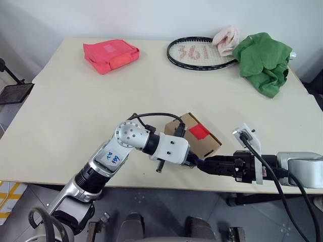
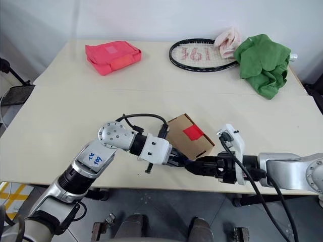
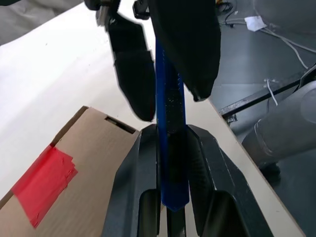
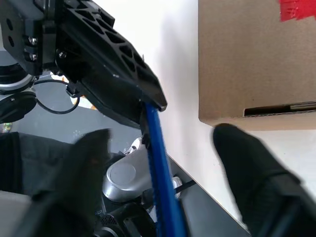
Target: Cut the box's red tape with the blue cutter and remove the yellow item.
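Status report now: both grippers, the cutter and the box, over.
Left gripper shut on cutter. Right gripper open, fingers either side of cutter. Box taped, red tape uncut. Nothing in the way.

Beige table [image 1: 75,116], white wall [image 1: 151,15]

one box [image 1: 194,135], one racket [image 1: 199,53], two cloths [image 1: 263,60]

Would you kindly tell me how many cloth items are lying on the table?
2: a green cloth at the far right corner and a pink cloth beside it, resting on the racket. Others may be hidden underneath.
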Available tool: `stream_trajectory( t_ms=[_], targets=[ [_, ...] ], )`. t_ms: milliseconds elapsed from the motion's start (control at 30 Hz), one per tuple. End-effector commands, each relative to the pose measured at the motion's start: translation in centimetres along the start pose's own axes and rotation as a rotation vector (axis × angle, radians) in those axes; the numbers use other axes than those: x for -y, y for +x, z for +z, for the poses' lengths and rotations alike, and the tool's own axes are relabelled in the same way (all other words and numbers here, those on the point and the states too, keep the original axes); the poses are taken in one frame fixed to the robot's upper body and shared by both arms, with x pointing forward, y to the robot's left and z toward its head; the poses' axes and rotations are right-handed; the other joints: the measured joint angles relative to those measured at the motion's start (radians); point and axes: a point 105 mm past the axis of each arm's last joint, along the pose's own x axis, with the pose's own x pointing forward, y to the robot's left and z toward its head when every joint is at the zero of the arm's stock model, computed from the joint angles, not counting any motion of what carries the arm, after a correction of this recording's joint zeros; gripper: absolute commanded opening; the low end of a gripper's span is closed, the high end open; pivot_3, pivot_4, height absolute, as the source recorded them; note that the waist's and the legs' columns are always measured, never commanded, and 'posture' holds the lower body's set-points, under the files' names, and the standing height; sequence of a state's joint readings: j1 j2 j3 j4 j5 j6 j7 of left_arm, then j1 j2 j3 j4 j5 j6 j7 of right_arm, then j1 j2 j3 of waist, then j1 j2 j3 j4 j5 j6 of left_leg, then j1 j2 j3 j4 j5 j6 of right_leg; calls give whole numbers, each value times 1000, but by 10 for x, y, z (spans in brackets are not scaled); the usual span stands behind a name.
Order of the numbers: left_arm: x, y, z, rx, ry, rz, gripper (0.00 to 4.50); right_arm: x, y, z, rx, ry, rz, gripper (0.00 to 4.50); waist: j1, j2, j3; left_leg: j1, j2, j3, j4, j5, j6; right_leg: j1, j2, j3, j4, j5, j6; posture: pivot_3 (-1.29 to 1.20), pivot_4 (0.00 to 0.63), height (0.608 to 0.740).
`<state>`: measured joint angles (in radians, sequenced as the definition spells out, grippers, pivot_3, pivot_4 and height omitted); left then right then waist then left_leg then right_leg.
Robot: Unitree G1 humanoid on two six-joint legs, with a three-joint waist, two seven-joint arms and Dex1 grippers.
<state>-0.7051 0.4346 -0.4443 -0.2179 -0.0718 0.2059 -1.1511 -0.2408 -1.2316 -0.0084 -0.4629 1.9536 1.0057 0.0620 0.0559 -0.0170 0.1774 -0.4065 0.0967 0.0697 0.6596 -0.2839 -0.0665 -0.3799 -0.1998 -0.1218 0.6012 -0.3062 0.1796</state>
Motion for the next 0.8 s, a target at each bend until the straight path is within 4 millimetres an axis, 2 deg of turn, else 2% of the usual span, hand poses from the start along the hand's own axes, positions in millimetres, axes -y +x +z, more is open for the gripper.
stream_trajectory(
  t_ms=[33,433,533,700,733,800],
  targets=[
    [-6,2,12,25,49,15,412,-8,0,1,-3,-12,38,2544,0,0,0,0,0,0,0,0,0,0,0,0,0,0,0,0,150,740],
    [-6,4,11,30,45,20,412,-5,4,4,13,-4,27,2544,0,0,0,0,0,0,0,0,0,0,0,0,0,0,0,0,150,740],
    [-6,5,11,28,46,22,412,-5,5,5,14,-3,28,1912,0,0,0,0,0,0,0,0,0,0,0,0,0,0,0,0,150,740],
    [-8,5,12,35,46,35,412,-7,7,2,-4,-1,48,245,0,0,0,0,0,0,1,0,0,0,0,0,0,0,0,0,150,740],
    [-8,5,12,34,47,36,412,-8,7,1,-8,-1,52,73,0,0,0,0,0,0,0,0,1,0,0,0,0,0,0,0,150,740],
    [-9,5,12,29,50,40,412,-8,7,0,-17,0,59,81,0,0,0,0,0,0,0,0,1,0,0,0,0,0,0,0,150,740]
  ],
)
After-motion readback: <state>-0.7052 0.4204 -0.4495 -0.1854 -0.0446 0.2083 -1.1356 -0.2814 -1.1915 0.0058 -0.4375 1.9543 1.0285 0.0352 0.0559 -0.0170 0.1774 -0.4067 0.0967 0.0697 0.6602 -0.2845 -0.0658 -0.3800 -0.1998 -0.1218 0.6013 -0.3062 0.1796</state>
